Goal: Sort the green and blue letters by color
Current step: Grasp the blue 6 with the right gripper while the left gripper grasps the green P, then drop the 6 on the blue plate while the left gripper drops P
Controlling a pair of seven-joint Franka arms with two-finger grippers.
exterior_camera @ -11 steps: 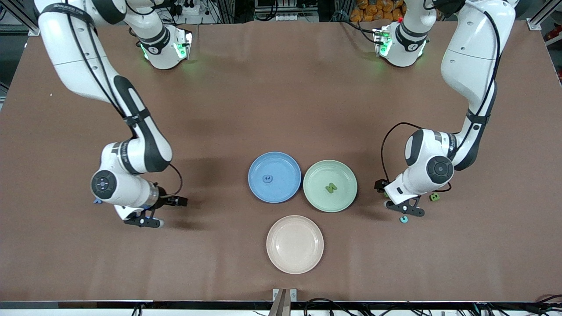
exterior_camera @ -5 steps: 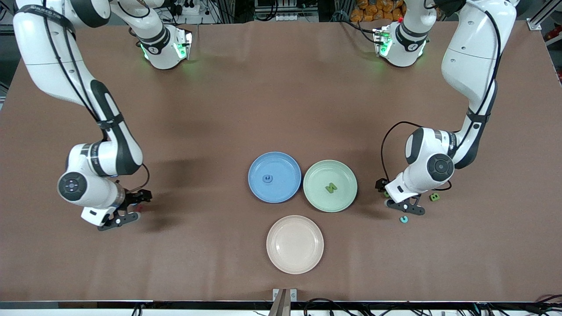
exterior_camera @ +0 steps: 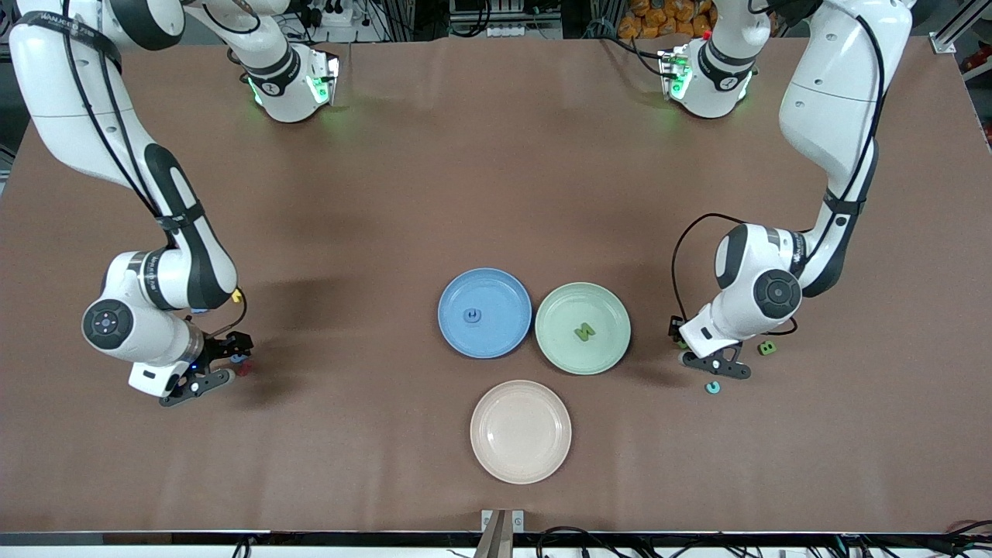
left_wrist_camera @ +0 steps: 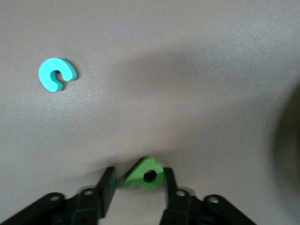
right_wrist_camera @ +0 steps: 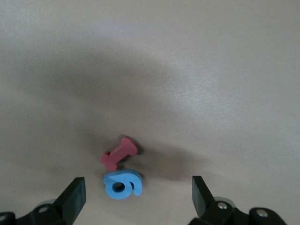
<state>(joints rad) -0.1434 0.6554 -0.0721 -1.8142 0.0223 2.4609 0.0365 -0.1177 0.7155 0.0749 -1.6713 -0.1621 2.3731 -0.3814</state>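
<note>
Front view: right gripper (exterior_camera: 203, 381) low at right arm's table end, moved outward vs earlier frame.

Left wrist: left gripper (left_wrist_camera: 136, 187) fingers narrowing around green letter (left_wrist_camera: 146, 173), one finger touching; next: finish pinch, lift to green plate (exterior_camera: 612, 353).

Right wrist: jaws spread wide over blue letter (right_wrist_camera: 122, 184), beside red letter (right_wrist_camera: 119, 153); next: descend, close.

Even overhead light fell on the table (exterior_camera: 496, 178); soft arm shadows lay there, and both wrist views looked slightly blurred.
</note>
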